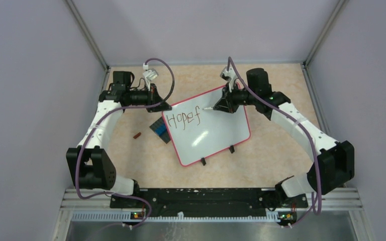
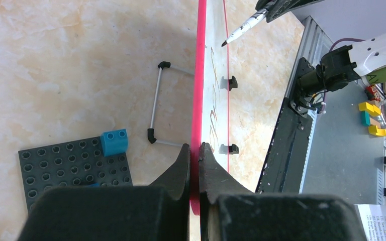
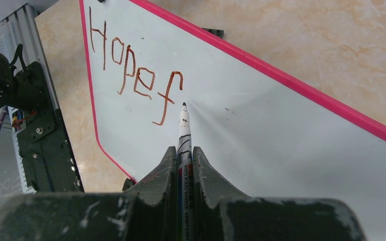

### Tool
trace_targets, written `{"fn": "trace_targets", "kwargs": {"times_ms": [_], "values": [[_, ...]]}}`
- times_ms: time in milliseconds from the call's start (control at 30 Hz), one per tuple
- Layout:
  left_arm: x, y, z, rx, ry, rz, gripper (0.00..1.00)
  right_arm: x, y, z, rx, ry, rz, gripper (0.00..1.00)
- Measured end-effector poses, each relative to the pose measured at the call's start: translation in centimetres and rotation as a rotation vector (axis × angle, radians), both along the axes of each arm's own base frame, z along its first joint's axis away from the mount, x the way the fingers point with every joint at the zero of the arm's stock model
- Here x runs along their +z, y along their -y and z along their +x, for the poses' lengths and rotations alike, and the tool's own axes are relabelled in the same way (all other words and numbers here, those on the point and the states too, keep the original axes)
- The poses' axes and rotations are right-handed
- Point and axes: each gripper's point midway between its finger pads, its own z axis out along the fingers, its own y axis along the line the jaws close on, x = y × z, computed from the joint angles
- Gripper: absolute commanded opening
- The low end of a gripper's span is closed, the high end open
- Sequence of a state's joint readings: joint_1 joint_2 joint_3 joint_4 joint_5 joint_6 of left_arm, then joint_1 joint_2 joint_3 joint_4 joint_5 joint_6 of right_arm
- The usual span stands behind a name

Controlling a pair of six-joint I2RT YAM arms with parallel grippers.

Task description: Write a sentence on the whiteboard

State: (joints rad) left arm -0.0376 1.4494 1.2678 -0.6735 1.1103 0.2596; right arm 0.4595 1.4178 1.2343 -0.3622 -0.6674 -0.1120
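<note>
Whiteboard [image 1: 216, 138], glossy, pink-framed, red-brown sentence [image 3: 135, 75] "Hopef"; left pincer [image 2: 194, 150] tight on its edge, right pincer [image 3: 183, 153] tight around marker [image 3: 184, 125].

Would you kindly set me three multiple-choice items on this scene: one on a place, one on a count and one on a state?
1. Where does the left gripper hold the whiteboard?
A. on its pink frame edge
B. on a black foot
C. in the middle of its face

2. How many letters of the sentence are written so far?
A. three
B. five
C. nine

3. How do the jaws of the right gripper stand?
A. open and empty
B. shut on the marker
C. shut on a blue brick

Answers:
1 A, the left wrist view shows the jaws pinching the pink edge.
2 B, the board reads "Hopef".
3 B, the marker sits clamped between them.
</note>
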Motion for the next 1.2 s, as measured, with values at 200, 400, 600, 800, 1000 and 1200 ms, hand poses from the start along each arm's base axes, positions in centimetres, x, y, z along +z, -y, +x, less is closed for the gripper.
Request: {"fn": "trace_targets", "kwargs": {"times_ms": [200, 400, 600, 800, 1000, 1200], "values": [[0.0, 0.0, 0.0, 0.0, 0.0, 0.0, 0.0, -0.2, 0.0, 0.1, -0.003, -0.002, -0.003, 0.0], [0.0, 0.0, 0.1, 0.003, 0.0, 0.003, 0.0, -1.2, -0.3, 0.4, 0.0, -0.027, -0.015, 0.0], [0.0, 0.0, 0.0, 0.003, 0.0, 0.003, 0.0, -1.0, -0.7, 0.4, 0.011, -0.024, -0.012, 0.0], [0.0, 0.0, 0.0, 0.003, 0.0, 0.003, 0.0, -1.2, -1.2, -0.1, 0.03, -0.029, -0.013, 0.0], [0.0, 0.0, 0.0, 0.003, 0.0, 0.003, 0.0, -1.4, -1.6, -0.3, 0.04, -0.032, -0.016, 0.0], [-0.1, 0.0, 0.1, 0.003, 0.001, 0.004, 0.0, -1.6, -1.5, -0.4, 0.045, -0.029, -0.021, 0.0]]}}
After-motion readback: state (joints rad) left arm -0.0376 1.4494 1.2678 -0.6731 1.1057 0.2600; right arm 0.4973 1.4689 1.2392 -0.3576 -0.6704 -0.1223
